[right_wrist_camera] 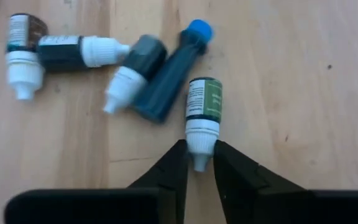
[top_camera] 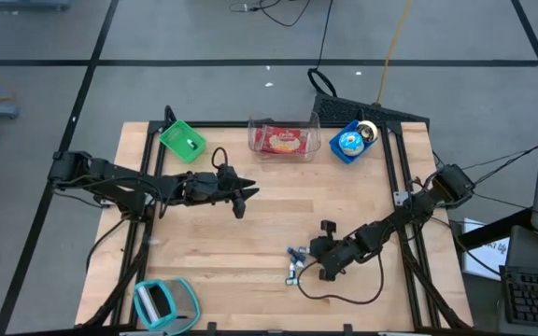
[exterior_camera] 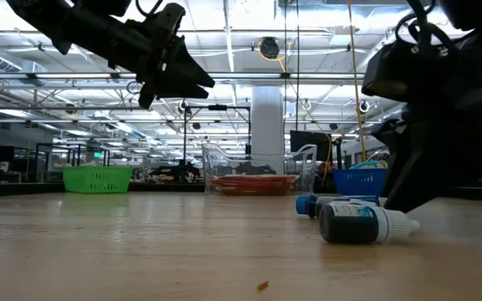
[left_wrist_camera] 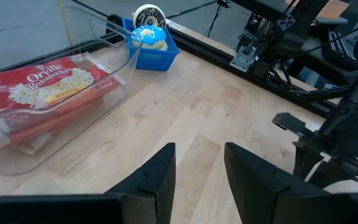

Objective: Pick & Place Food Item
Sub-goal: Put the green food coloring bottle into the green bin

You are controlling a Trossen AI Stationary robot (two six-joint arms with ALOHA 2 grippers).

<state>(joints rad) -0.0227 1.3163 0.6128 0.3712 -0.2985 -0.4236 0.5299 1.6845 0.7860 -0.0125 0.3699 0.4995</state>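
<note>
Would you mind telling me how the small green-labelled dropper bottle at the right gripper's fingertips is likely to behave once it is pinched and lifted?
The green-labelled bottle lies on its side and is round, so a nudge may roll it on the table. The right gripper pinches only its narrow white tip, so it may pivot or slip. It looks small and rigid, so probably light.

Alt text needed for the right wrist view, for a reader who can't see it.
The right gripper pinches the white tip of a small green-labelled dropper bottle lying on the wooden table. Four more little bottles lie clustered just beyond it, one with a blue cap.
</note>
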